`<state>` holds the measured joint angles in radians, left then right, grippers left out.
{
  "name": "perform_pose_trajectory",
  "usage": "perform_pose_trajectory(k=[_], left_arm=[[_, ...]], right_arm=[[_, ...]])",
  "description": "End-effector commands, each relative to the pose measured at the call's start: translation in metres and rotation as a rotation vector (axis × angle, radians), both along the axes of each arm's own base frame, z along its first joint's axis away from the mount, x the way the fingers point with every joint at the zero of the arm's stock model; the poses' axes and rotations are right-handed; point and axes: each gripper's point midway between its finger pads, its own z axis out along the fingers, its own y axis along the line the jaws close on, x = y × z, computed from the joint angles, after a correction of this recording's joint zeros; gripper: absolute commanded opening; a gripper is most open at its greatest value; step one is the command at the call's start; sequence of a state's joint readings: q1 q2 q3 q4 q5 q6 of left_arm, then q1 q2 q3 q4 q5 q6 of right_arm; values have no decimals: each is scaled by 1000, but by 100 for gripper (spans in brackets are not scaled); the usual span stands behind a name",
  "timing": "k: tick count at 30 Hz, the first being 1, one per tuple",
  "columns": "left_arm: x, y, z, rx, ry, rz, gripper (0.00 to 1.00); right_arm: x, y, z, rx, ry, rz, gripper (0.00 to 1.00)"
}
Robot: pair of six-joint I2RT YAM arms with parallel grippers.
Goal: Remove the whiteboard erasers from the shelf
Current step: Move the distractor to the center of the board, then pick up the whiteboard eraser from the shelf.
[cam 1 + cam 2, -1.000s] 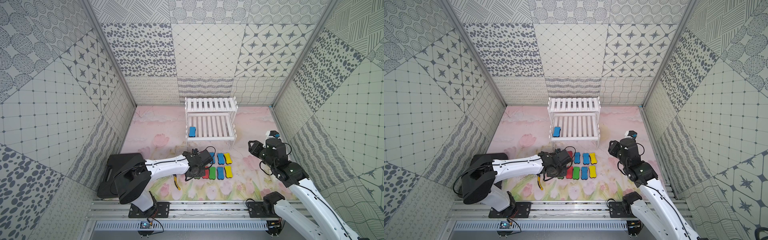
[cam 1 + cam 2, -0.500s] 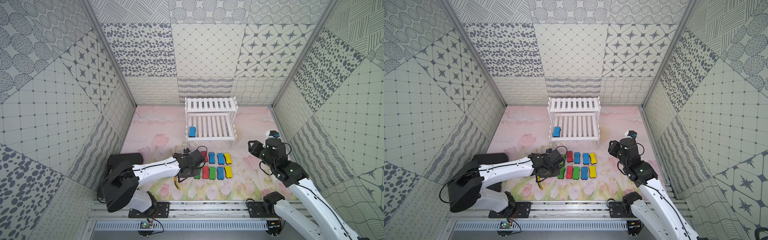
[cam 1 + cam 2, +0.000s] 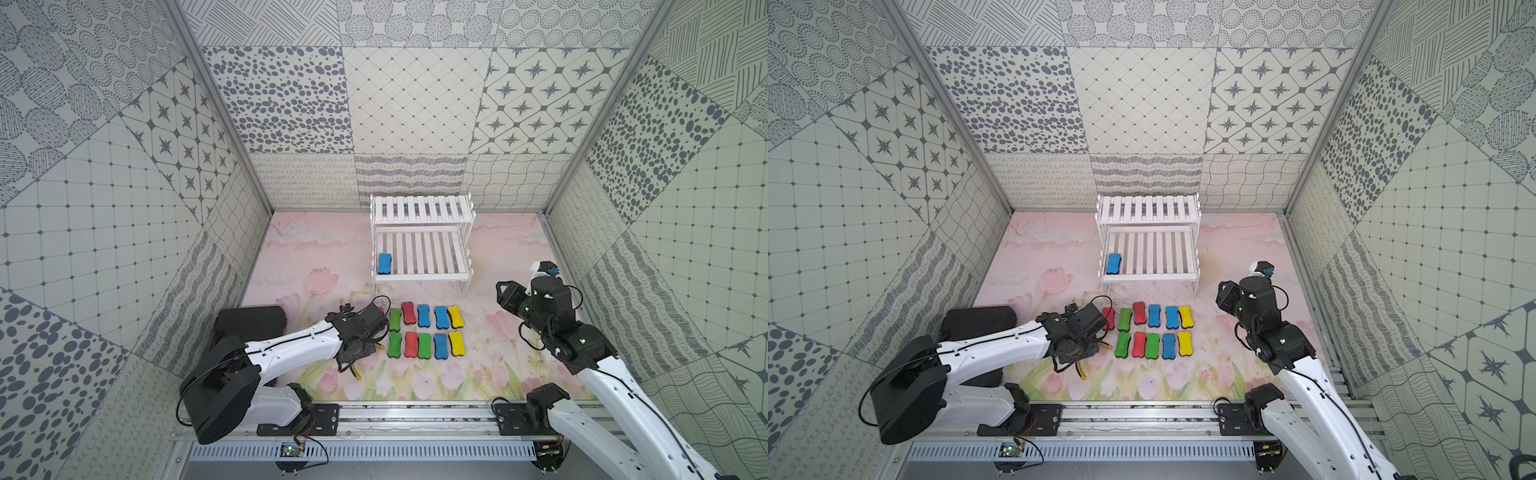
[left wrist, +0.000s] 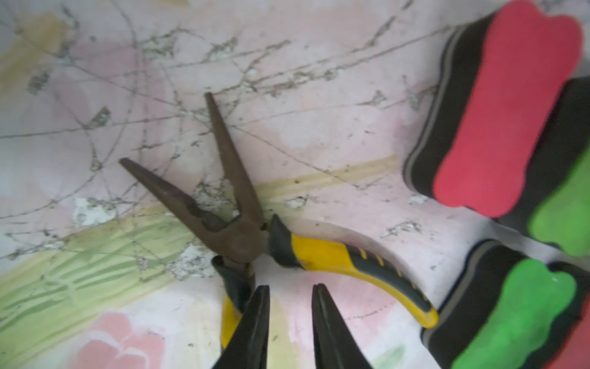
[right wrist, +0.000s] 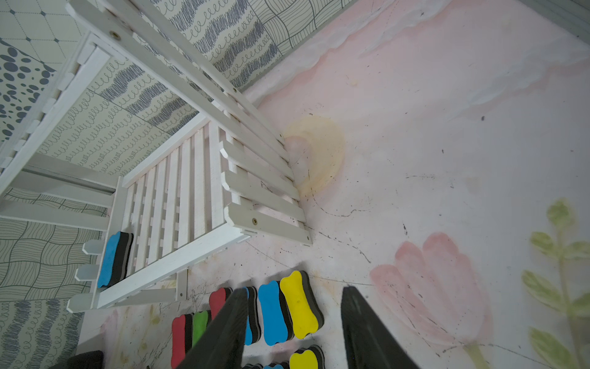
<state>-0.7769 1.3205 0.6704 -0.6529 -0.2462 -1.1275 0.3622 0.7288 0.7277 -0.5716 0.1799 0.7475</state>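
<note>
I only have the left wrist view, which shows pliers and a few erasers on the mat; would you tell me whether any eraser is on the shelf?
Observer: Yes, one blue eraser lies on the lower tier of the shelf, at its left end.
Operator: Thank you. Is the right gripper near it?
Observer: No, the right gripper hangs open and empty beyond the shelf's right front corner, above the mat.
Operator: And how many are already off the shelf?
Observer: Eleven erasers lie on the mat in two rows in front of the shelf.
</note>
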Motion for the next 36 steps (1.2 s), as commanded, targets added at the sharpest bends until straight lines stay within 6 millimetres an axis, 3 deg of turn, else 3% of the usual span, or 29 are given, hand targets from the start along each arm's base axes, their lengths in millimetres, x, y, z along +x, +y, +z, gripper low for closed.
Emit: perform_pose_trajectory(k=[1,7,13,19,24,30,36], left_arm=[[-15,47,3,171,31,144,28],[-32,86,-1,250,81,333,31],[-16,92,26,240,-20,359,31],[19,53,72,43,-184,196,32],[55,0,132,-76,-356,-37,50],[109,-63,190,-64,-452,-295,61],[148,-94,222,-56,-475,-385,64]], right_arm=[[7,0,16,15,-51,-7,51],[7,-1,14,11,-49,-11,51],[7,-2,15,7,-53,-14,52],[7,-2,12,11,-48,-13,52],[7,-1,13,17,-49,-10,52],[7,-2,13,19,-50,-15,52],[7,-2,13,21,-50,-15,52]])
